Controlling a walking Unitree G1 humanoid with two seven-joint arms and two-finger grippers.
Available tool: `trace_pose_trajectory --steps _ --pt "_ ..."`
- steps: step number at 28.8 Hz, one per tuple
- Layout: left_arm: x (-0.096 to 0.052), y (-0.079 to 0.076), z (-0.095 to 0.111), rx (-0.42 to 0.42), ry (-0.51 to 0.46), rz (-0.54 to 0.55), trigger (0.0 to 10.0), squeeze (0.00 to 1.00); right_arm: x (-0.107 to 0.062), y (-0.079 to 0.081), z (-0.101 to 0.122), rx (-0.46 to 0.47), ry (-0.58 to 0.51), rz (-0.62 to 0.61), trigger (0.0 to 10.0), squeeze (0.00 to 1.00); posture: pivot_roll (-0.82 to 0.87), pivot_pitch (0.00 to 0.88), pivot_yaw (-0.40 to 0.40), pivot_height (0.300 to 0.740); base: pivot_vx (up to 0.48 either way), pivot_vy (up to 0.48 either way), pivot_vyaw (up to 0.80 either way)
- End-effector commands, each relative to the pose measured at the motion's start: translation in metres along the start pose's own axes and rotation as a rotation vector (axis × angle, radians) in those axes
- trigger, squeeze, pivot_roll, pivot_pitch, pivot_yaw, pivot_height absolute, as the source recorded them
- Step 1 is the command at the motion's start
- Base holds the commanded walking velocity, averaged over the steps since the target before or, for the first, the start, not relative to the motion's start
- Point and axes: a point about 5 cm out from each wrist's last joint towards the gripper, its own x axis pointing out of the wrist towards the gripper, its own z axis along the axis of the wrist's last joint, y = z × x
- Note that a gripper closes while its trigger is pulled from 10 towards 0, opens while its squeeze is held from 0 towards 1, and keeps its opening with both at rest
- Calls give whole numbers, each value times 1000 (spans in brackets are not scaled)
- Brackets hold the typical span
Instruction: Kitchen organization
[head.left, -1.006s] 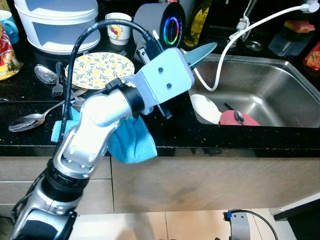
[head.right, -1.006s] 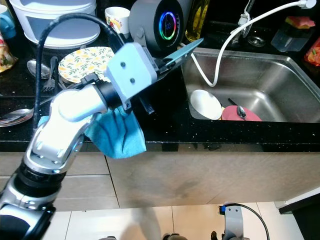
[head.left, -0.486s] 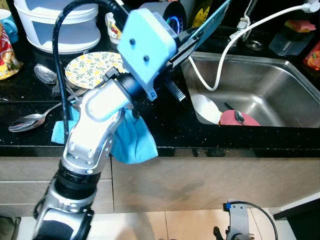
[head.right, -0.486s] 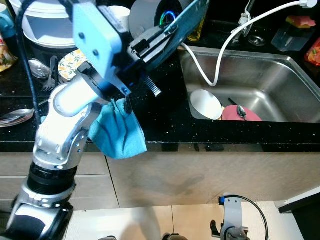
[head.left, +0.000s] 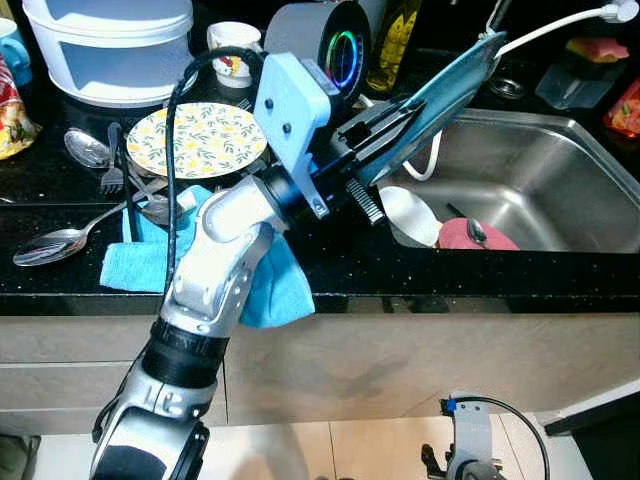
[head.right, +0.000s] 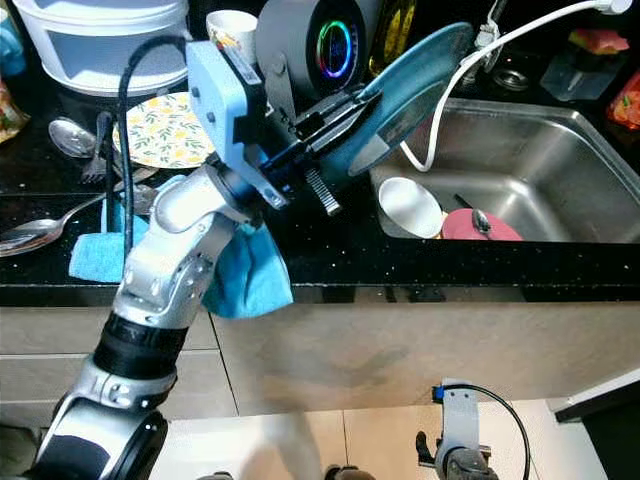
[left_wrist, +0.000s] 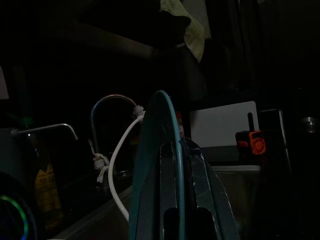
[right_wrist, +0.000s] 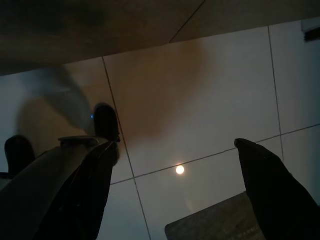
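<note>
Gripping the teal plate (head.right: 410, 95) by its rim, the left gripper (head.right: 345, 120) holds it on edge above the sink (head.left: 560, 160), tilted up and away from the fingers (right gripper (right_wrist: 170, 185), spread and empty, hangs over the floor).

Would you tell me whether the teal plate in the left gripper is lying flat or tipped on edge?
Tipped on edge: the teal plate stands steeply tilted above the sink's near corner, its rim pinched by the left gripper.

A grey round speaker (head.left: 318, 40) with a glowing ring stands at the back of the desk (head.left: 420, 270), beside a dark bottle (head.left: 393, 45). A white hose (head.left: 440, 130) hangs over the sink.
</note>
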Motion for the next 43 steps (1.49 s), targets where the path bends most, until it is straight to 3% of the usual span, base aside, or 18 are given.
trace_pose_trajectory --steps 1,3,6,7,9,10,14,16,18,19,22,25,28,31,38,41,43 --pt "5 1 5 6 -42 -25 10000 0 -1 -5 0 37 -22 -14 10000 0 106 105 -76 740 0 0 0" --pt "4 3 6 6 -46 -25 10000 0 0 -8 7 74 -55 -25 10000 0 105 105 -76 740 0 0 0" --pt "0 4 10 -39 -84 -48 10000 0 -3 -41 39 176 -192 -196 10000 0 106 103 -76 740 0 0 0" --pt "0 4 10 -39 -84 -48 10000 0 -3 -41 39 176 -192 -196 10000 0 106 103 -76 740 0 0 0" --pt "-2 0 12 -73 -103 -86 10000 0 -6 -61 51 187 -236 -296 10000 0 105 102 -77 740 0 0 0" --pt "-2 0 12 -73 -103 -86 10000 0 -6 -61 51 187 -236 -296 10000 0 105 102 -77 740 0 0 0" --pt "-8 -10 12 -126 -115 -146 10000 0 -22 -110 72 194 -302 -557 10000 0 103 103 -79 740 0 0 0" --pt "-9 -10 12 -131 -117 -149 10000 0 -24 -116 74 206 -312 -587 10000 0 103 103 -79 740 0 0 0" --pt "-11 -12 13 -141 -122 -151 10000 0 -34 -135 82 244 -350 -697 10000 0 102 106 -78 740 0 0 0" --pt "-11 -12 13 -141 -122 -151 10000 0 -34 -135 82 244 -350 -697 10000 0 102 106 -78 740 0 0 0" --pt "-14 -12 11 -143 -102 -135 10000 0 -56 -169 104 323 -466 -875 10000 0 97 108 -74 740 0 0 0" --pt "-16 -12 10 -138 -89 -131 10000 0 -65 -179 116 336 -523 -924 10000 0 96 108 -74 740 0 0 0" --pt "-20 -13 9 -138 -80 -132 10000 0 -93 -199 159 359 -720 -1013 10000 0 89 106 -72 740 0 0 0" --pt "-20 -13 11 -138 -84 -131 10000 0 -116 -207 195 332 -876 -1058 10000 0 88 102 -72 740 0 0 0" --pt "-21 -15 13 -133 -85 -135 10000 0 -140 -204 231 305 -1041 -1082 10000 0 94 99 -72 740 0 0 0" --pt "-21 -15 13 -133 -85 -135 10000 0 -142 -204 234 298 -1057 -1087 10000 0 94 99 -72 740 0 0 0" --pt "-22 -16 14 -136 -82 -145 10000 0 -150 -192 258 435 -1207 -852 10000 0 101 100 -70 740 0 0 0"
